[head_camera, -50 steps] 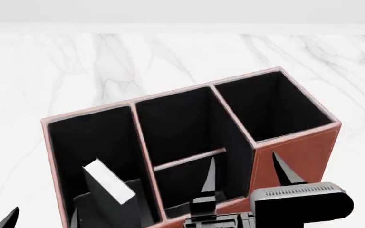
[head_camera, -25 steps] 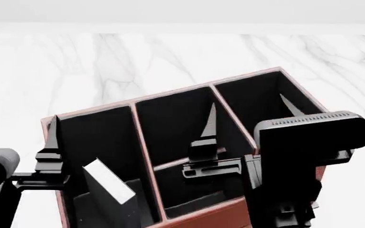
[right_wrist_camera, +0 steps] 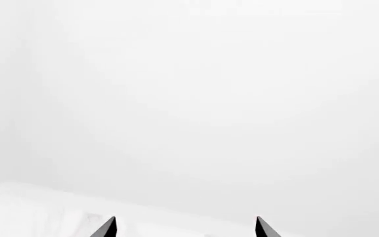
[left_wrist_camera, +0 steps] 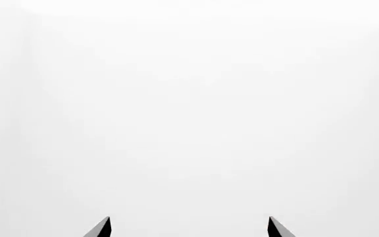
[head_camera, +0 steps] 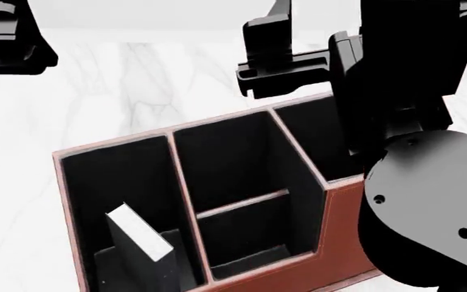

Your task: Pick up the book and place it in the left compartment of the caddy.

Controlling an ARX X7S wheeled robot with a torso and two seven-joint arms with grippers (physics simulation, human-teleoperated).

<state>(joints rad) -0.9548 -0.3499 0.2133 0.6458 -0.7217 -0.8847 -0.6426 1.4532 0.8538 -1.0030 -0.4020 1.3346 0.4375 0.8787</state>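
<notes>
The thick black-covered book with white page edges (head_camera: 140,240) stands tilted inside the left compartment (head_camera: 116,182), the widest black-lined bay of the reddish-brown leather-look caddy (head_camera: 355,201), its long axis leaning from the floor toward the rim. The divided middle bay and the small end bay look empty. Both grippers sit well above it with nothing between their tips: left gripper (left_wrist_camera: 188,228) spread, right gripper (right_wrist_camera: 185,228) spread too.

Both arms have risen, the right gripper (right_wrist_camera: 185,228) and left gripper (left_wrist_camera: 188,228) now above the caddy (head_camera: 343,201).
</notes>
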